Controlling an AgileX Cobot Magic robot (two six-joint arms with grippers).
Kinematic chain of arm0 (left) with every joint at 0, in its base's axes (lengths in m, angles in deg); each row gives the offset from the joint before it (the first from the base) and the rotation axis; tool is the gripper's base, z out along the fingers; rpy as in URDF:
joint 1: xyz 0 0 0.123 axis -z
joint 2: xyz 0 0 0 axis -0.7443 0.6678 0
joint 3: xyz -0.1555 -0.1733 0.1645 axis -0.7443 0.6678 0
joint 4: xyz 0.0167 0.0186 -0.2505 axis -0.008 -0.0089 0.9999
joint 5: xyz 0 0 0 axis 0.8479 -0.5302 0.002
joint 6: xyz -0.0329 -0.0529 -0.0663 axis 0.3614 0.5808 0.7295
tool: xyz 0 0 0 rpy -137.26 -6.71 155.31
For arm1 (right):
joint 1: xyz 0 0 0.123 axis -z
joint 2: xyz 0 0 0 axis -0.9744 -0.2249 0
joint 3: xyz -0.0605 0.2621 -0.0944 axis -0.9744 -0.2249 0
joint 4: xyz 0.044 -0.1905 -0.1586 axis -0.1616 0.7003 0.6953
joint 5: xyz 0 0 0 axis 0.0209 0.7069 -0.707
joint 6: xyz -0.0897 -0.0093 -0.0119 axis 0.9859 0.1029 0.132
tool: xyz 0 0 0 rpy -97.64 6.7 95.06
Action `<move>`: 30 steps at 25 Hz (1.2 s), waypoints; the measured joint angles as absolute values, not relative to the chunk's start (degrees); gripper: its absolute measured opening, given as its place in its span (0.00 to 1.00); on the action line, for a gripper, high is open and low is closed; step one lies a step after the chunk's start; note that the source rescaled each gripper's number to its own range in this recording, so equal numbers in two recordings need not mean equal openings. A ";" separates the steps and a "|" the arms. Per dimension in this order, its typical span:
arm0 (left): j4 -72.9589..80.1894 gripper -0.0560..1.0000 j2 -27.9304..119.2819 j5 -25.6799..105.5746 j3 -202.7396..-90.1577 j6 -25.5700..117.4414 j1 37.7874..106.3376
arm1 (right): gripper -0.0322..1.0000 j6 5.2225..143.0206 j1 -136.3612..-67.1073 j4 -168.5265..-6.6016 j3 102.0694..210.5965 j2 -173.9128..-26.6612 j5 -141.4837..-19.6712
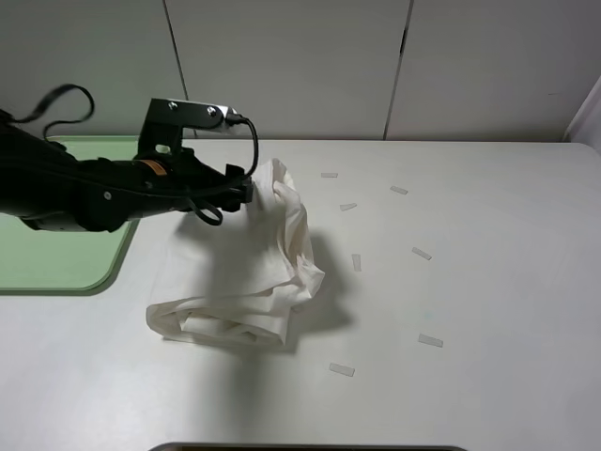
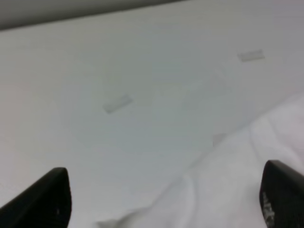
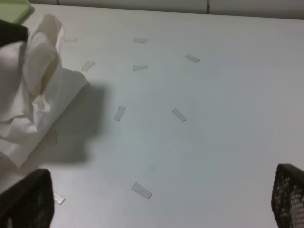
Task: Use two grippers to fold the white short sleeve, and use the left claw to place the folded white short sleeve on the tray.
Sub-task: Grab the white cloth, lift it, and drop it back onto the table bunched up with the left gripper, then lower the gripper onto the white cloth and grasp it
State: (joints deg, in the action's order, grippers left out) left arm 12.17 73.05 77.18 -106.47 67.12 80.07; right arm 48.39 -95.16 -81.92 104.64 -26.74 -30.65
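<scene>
One folded white short sleeve (image 1: 254,272) lies bunched by the open left gripper (image 1: 246,188), on the table. Right gripper (image 3: 156,199) gapes empty. Tray (image 1: 56,263) awaits.

Crumpled white short sleeve (image 1: 272,272) lies on the table; pale green tray (image 1: 56,272) beside it.

White short sleeve (image 1: 246,282), pale green tray (image 1: 56,272)
</scene>
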 joint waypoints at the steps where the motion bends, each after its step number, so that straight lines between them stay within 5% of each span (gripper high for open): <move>1: 11.41 0.81 74.77 78.30 -106.73 68.89 80.67 | 1.00 48.39 -95.16 -81.92 104.64 -26.74 -30.65; 14: -13.93 0.81 84.63 82.58 -109.36 77.12 88.54 | 1.00 48.39 -95.16 -81.92 104.64 -26.74 -30.65; 23: -12.02 0.81 83.29 81.72 -109.36 81.82 88.61 | 1.00 48.39 -95.16 -81.92 104.64 -26.74 -30.65; 30: -4.73 0.81 68.65 68.67 -109.41 87.48 86.00 | 1.00 48.39 -95.16 -81.92 104.64 -26.74 -30.65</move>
State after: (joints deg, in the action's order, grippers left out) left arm -4.73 68.65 68.67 -109.41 87.48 86.00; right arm 48.39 -95.16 -81.92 104.64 -26.74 -30.65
